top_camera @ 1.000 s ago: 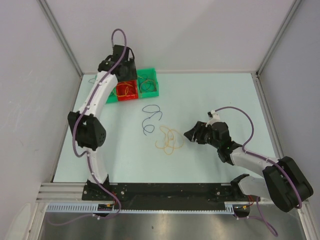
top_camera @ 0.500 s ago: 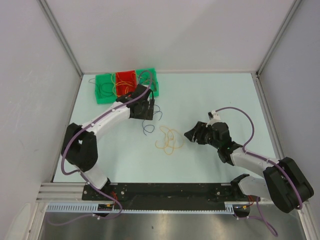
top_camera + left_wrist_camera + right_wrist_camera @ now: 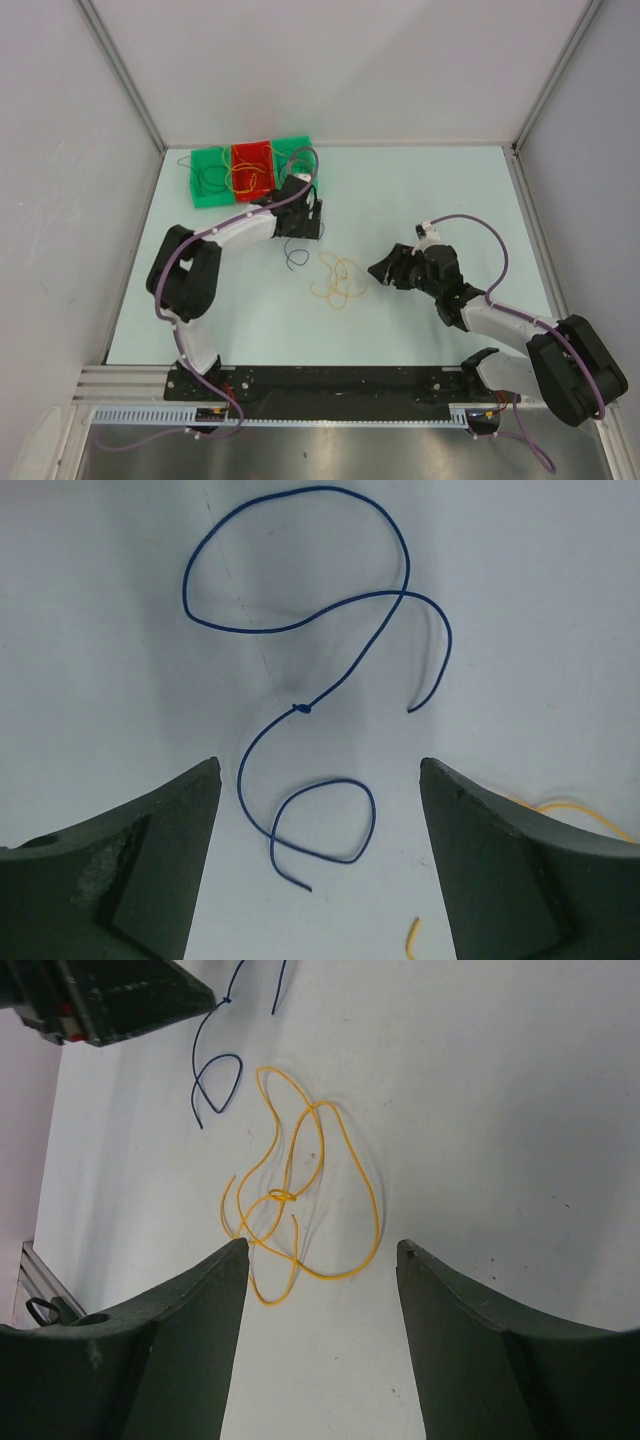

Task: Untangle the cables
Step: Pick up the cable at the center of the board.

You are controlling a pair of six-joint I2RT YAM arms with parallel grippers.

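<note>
While the left gripper (image 3: 320,770) hangs wide open and empty, the thin blue wire with one small knot (image 3: 303,708) lies on the pale table (image 3: 450,190) between its jaws, its length running away from the wrist. The right gripper (image 3: 320,1250), open and empty too, faces the tangled yellow wire (image 3: 283,1197). Green and red plastic bins (image 3: 210,203) at the far left hold curled wires (image 3: 250,178).
</note>
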